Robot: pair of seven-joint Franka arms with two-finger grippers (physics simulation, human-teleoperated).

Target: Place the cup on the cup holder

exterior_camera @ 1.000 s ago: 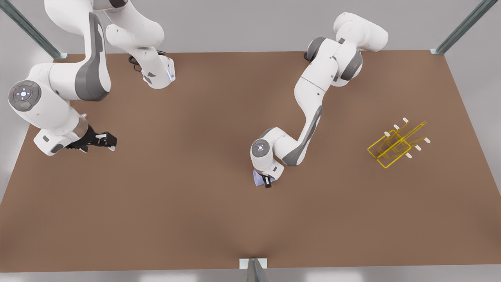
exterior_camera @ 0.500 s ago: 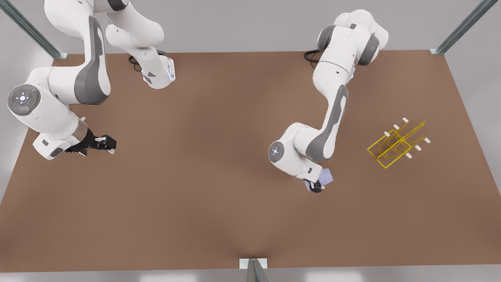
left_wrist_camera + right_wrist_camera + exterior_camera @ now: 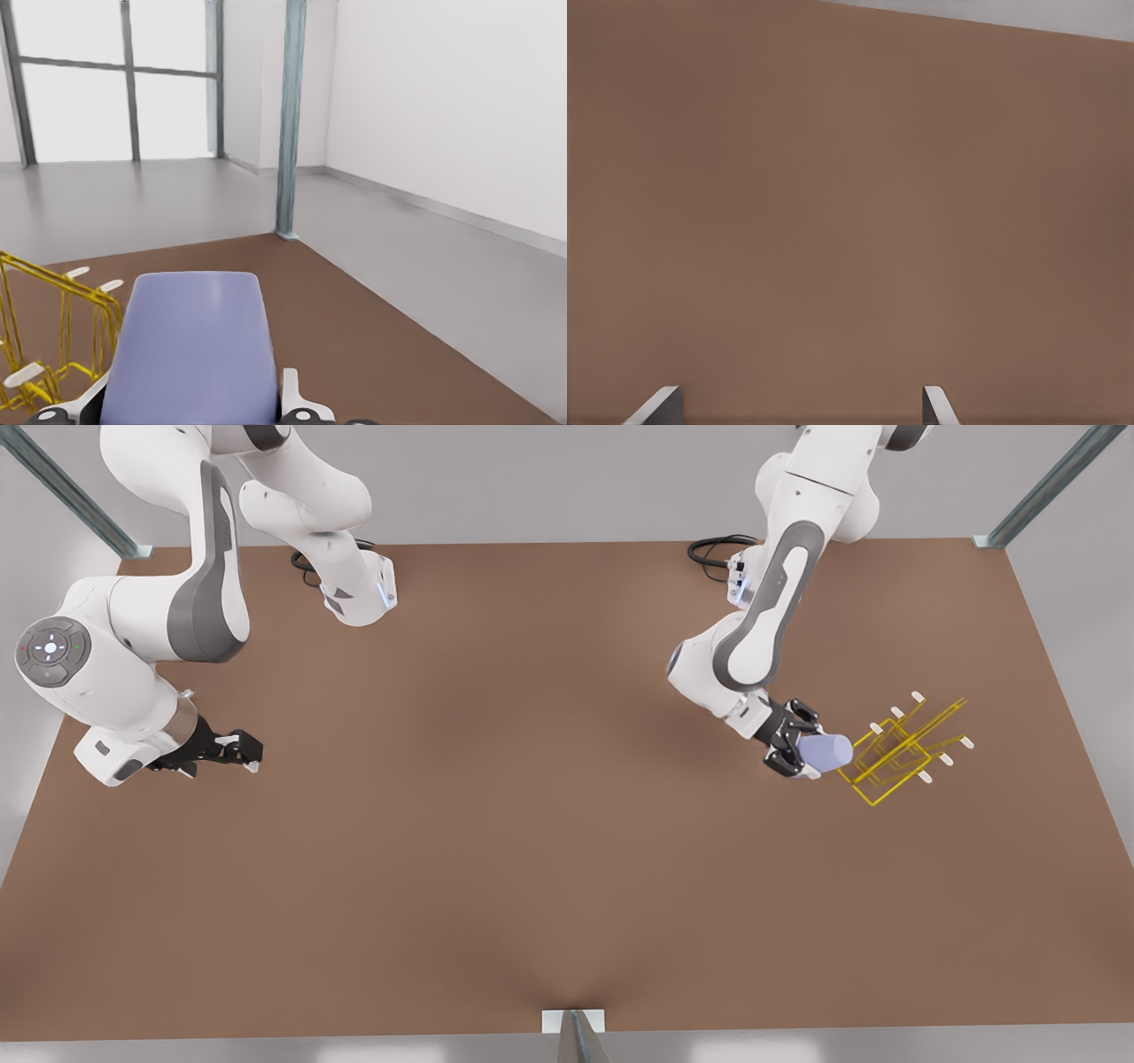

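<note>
The left claw (image 3: 795, 750) is clamped on the cup (image 3: 826, 752), holding it on its side above the table (image 3: 496, 824), just beside the cup holder (image 3: 895, 753). Well apart at the front view's left, the right claw (image 3: 237, 748) waits with fingers spread.

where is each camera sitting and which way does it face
Front view: high above the table, looking down; both arms show, left gripper holding the cup beside the cup holder, right gripper waiting at the front view's left.
Left wrist view: on the cup-carrying arm, facing the room's walls across the cup; its fingertips show.
Right wrist view: facing bare table; open fingertips show.
Shared: cup, cup holder, table.
</note>
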